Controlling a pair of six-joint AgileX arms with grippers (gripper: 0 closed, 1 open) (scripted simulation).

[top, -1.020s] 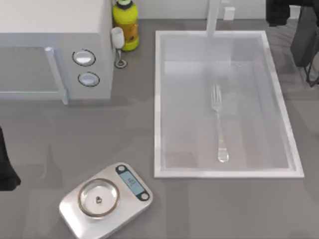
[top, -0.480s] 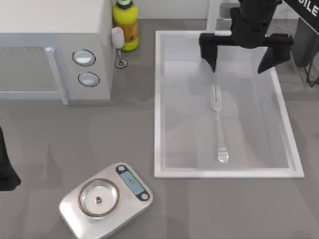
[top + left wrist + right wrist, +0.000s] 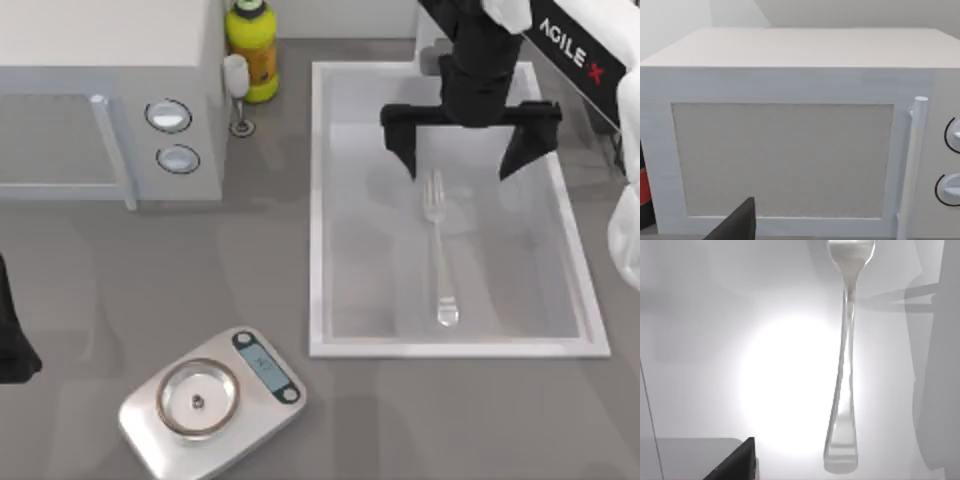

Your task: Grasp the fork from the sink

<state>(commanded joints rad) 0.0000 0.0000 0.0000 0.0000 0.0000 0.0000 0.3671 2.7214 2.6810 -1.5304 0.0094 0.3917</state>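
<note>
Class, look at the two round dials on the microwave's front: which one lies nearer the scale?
The lower dial, below the upper dial on the microwave; it sits closer to the scale.

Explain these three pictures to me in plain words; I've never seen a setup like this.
This is a simulated kitchen counter with two robot arms. The top view looks straight down. The right hand, black with two fingers spread open, hovers over the far end of the sink, above the tines of the fork lying flat on the sink's bottom. Nothing is held yet. The left arm sits parked at the table's left edge. Also on the counter: a microwave, a yellow bottle, a small wine glass and a kitchen scale. The left wrist camera faces the microwave door; the right wrist camera looks down at the fork.
</note>
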